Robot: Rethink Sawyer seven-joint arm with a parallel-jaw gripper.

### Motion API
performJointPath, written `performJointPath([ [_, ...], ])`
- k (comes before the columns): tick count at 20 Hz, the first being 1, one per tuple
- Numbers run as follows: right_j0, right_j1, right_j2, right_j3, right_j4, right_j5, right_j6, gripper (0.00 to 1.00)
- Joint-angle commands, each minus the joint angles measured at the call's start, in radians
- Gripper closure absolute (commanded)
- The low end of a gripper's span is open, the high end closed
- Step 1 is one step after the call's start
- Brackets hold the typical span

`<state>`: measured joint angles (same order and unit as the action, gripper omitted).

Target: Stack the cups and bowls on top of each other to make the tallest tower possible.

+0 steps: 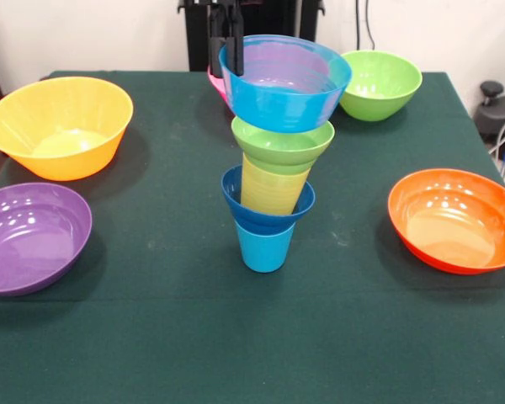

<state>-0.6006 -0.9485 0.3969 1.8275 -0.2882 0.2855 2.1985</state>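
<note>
You see a dark green cloth bench against a white wall (black pedestal behind the tower); the claw grips the light blue bowl by its rim.

This looks like a robotics lab or test room. A table covered in dark green cloth stands against a plain white wall. A black robot pedestal rises at the table's far edge, with a cable hanging down the wall beside it. Beyond the right edge, near the far corner, sits black equipment with wires.
</note>
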Motion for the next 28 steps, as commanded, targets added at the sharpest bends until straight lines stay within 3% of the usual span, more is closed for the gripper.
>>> performJointPath([
  [1,0.036,0.071,0.027,0.038,-0.028,-0.048,0.04,1.0],
  [28,0.029,0.087,0.022,0.065,-0.05,-0.125,0.041,1.0],
])
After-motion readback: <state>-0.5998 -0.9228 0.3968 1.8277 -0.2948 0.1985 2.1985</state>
